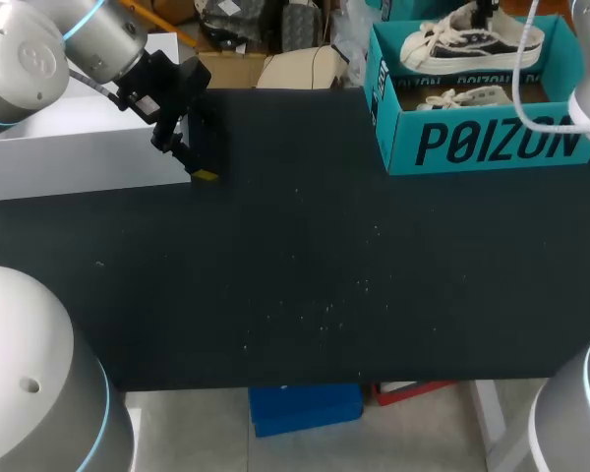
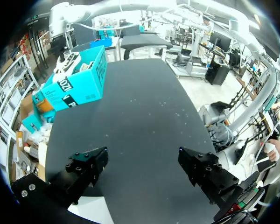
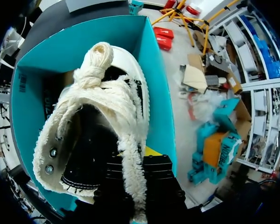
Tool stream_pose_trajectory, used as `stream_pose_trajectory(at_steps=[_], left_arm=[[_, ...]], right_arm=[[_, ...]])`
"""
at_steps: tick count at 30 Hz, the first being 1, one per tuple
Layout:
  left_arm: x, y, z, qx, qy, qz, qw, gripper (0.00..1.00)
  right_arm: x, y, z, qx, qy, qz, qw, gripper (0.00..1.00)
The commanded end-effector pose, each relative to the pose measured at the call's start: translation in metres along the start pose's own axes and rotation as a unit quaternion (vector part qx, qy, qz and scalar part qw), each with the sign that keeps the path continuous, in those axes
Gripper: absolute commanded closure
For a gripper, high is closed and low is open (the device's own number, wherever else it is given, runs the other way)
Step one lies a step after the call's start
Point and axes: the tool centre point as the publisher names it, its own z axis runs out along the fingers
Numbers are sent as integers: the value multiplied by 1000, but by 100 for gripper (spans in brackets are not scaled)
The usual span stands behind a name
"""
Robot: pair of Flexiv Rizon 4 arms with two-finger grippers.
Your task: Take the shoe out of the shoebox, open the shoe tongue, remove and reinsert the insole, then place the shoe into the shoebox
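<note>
Two grippers are in play, well apart from each other. My left gripper (image 2: 147,170) hangs over the far left of the black surface (image 1: 324,275), just beside the right end of a pale grey block (image 1: 79,147). It is spread wide with nothing in it; its wrist view shows only bare surface in the gap.

The teal shoebox (image 1: 492,147) stands open at the far right corner of the surface, its printed wall facing me. The shoe (image 1: 472,41), a black and white sneaker with frayed white laces, is held lengthwise over the far part of the box by my right gripper. Nearer to me in the same box I see something pale with laces (image 1: 467,96), apparently a second shoe, mostly hidden by the front wall.

My right arm comes in from the right and reaches the far side of the box. My right gripper (image 3: 140,168) is down at the shoe's heel end, right against the collar, and the frayed edge of the opening runs across the front of it. From its wrist view I look along the shoe towards the knotted laces, with the teal walls on either side. This gripper has closed on the shoe.
</note>
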Motion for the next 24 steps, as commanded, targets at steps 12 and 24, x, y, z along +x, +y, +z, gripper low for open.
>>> stream_pose_trajectory(at_steps=[12,24], left_arm=[[0,0,0,-1,0,0,1000,0],[0,0,0,-1,0,0,1000,0]], right_arm=[[-30,-2,57,0,44,-27,999,100],[-37,5,77,-4,53,-38,998,100]])
